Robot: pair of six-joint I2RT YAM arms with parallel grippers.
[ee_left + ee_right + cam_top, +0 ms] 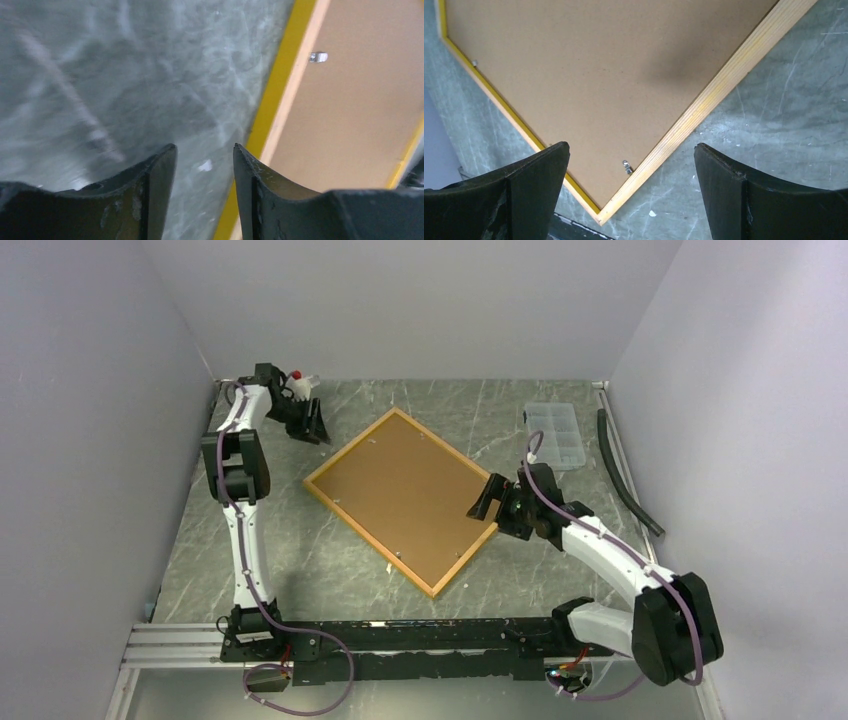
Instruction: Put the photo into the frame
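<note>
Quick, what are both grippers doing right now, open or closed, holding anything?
Left gripper: open, empty, beside the frame.
Right gripper: wide open, empty, over a frame corner.

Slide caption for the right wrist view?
Open right end effector above a corner of the frame, lying back-up on the grey table, brown backing board showing.

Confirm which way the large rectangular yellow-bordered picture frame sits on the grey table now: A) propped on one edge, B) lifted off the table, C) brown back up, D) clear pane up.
C: the picture frame lies flat on the grey marbled table with its brown backing board facing up and small metal tabs along the rim.
</note>
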